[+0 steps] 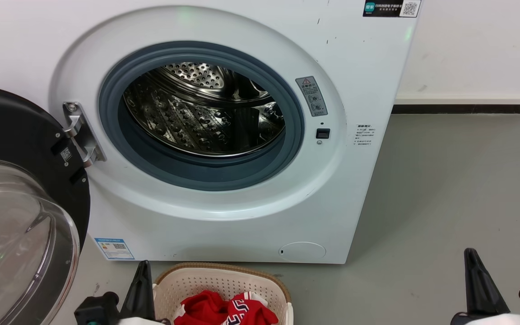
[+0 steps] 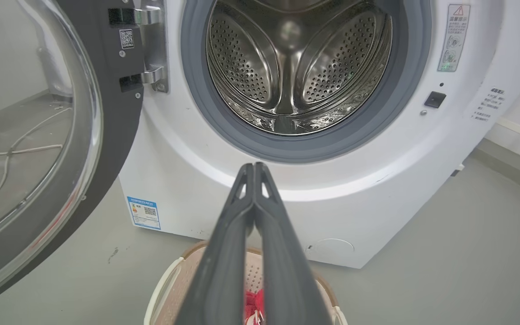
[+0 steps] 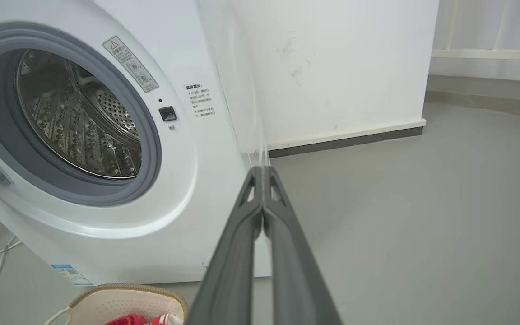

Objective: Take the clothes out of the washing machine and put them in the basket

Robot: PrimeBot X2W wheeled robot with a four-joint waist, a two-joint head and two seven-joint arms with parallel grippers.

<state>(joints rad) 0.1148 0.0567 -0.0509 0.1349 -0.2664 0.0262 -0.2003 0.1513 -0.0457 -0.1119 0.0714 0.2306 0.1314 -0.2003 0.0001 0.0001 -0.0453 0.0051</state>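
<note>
Drum [image 1: 206, 108]: showing bare steel inside the washing machine [image 1: 242, 225].
Basket [image 1: 224, 267]: sitting at 6 o'clock, holding the clothes [image 1: 210, 309] (red, striped trim).
Left gripper [image 2: 254, 168]: fingers pressing together, holding nothing.
Right gripper [image 3: 263, 170]: doing likewise.

Left tool [image 2: 254, 166] and right tool [image 3: 263, 169]: fingertips together, empty.

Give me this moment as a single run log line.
washing machine: door open, drum shows no clothes | clothes: in basket | left claw: shut, empty | right claw: shut, empty
</note>
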